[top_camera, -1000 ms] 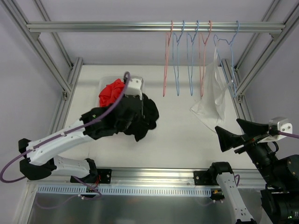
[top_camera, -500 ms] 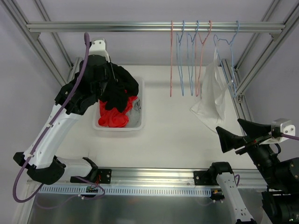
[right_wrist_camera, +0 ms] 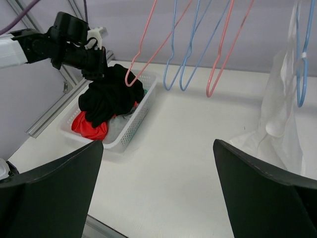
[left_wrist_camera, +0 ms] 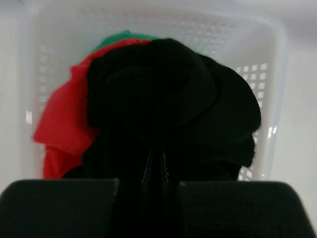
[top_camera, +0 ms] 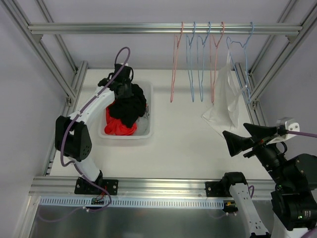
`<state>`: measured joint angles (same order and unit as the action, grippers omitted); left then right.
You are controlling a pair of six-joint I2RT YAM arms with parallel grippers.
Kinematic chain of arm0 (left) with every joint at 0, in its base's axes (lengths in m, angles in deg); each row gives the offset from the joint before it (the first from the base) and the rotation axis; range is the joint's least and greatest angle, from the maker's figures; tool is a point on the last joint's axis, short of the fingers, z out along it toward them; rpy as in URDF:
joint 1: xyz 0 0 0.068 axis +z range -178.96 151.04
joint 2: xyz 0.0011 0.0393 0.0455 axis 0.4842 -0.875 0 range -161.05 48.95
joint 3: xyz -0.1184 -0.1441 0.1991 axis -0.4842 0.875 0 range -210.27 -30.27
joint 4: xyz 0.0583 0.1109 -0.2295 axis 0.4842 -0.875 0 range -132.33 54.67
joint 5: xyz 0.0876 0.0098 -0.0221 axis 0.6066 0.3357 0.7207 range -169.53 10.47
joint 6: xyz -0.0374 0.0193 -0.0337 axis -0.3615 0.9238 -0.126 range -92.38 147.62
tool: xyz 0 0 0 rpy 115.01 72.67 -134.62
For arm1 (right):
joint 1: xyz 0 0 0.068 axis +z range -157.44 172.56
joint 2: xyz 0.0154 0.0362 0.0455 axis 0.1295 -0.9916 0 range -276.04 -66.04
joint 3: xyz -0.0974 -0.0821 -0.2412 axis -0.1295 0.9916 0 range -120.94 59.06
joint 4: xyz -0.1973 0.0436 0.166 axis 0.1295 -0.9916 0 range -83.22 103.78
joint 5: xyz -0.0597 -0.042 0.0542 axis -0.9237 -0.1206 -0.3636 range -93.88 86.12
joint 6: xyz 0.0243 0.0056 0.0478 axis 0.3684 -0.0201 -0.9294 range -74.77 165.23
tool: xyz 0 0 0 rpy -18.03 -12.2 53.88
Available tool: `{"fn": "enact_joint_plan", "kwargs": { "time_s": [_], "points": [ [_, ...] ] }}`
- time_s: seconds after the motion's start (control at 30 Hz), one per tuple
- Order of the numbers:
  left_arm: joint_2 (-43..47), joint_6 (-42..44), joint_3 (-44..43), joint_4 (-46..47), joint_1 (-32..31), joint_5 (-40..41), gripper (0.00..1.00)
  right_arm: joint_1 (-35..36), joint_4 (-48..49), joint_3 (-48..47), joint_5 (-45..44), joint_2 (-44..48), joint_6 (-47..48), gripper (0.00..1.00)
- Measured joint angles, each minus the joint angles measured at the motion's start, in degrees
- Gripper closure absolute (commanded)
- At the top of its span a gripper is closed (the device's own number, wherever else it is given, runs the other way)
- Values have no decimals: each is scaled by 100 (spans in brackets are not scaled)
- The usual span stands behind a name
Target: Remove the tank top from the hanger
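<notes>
A white tank top [top_camera: 220, 106] hangs from a blue hanger [top_camera: 246, 44] at the right end of the rail, its lower part resting on the table. It also shows at the right edge of the right wrist view [right_wrist_camera: 280, 124]. My right gripper [top_camera: 237, 143] is open and empty, near the front right, apart from the tank top [right_wrist_camera: 157, 148]. My left gripper [top_camera: 126, 91] is shut on a black garment [top_camera: 130, 106] in the white basket [top_camera: 148, 134]. In the left wrist view the closed gripper [left_wrist_camera: 158, 163] pinches the black cloth [left_wrist_camera: 173, 94].
Several empty pink and blue hangers [top_camera: 198, 59] hang on the rail [top_camera: 124, 29] left of the tank top. The basket also holds a red garment [top_camera: 119, 128] and something green [left_wrist_camera: 124, 35]. Frame posts stand at both sides of the table.
My left arm has carried the black garment from the table's middle over to the basket and lowered it there. My right gripper has shifted slightly left.
</notes>
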<state>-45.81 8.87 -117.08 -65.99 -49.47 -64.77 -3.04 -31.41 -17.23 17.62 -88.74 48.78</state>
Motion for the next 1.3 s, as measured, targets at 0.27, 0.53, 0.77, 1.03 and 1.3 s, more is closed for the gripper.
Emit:
{"fn": "enact_joint_plan", "kwargs": {
  "time_s": [0.27, 0.53, 0.77, 1.03, 1.3],
  "points": [
    [-608, -457, 1504, 1182, -11, -212, 100, 0, 59, 586, 66, -52, -120, 0],
    [-321, -597, 2044, 1952, -9, -162, 100, 0, 190, 678, 127, -83, -144, 1],
    [295, -566, 2109, 1670, -7, -181, 45, 0, 105, 485, -90, -820, -63, 1],
    [1543, -393, 1624, 876, -7, -398, 1, 0, 13, -398, -601, -2223, 214, 0],
    [3292, -289, 1394, 452, -138, -960, 1, -127, -90, -1711, -1683, -3357, 761, 1]
  ]
}}
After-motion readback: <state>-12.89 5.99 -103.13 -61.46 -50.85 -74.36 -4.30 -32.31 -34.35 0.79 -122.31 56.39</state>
